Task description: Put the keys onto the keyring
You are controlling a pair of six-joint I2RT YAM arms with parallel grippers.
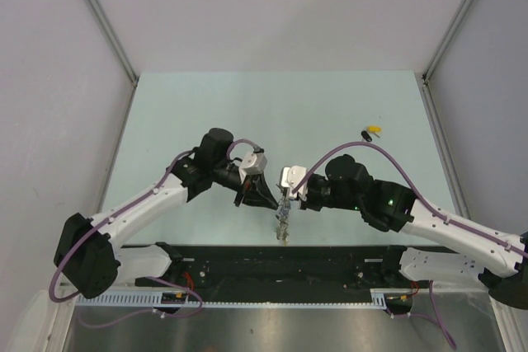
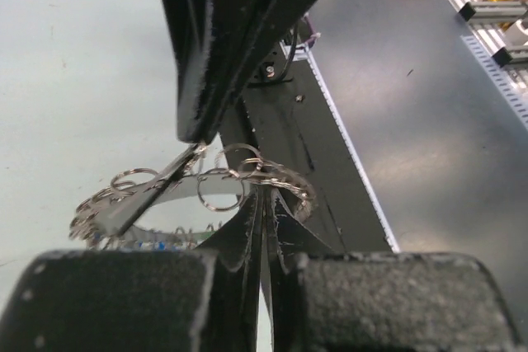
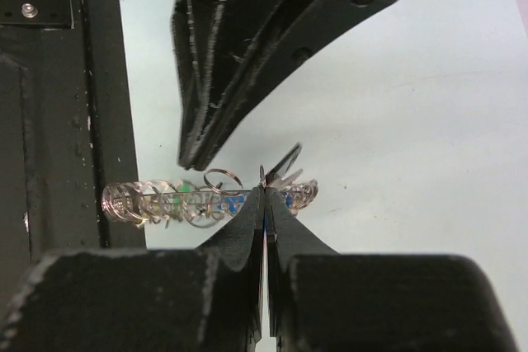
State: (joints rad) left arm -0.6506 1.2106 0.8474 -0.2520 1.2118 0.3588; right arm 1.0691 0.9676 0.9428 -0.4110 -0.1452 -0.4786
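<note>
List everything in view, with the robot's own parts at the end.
keyring: one, silver with blue and green tags, held off the table at near centre, between the two grippers
keys: two, one black-tagged and one yellow-tagged, lying together on the far right of the table
table: one, pale green, fills the middle of the top view
base plate: one, black, along the table's near edge
cables: two, purple, one looped along each arm
left gripper: one, black, shut on the keyring
right gripper: one, black, shut on the keyring from the opposite side
</note>
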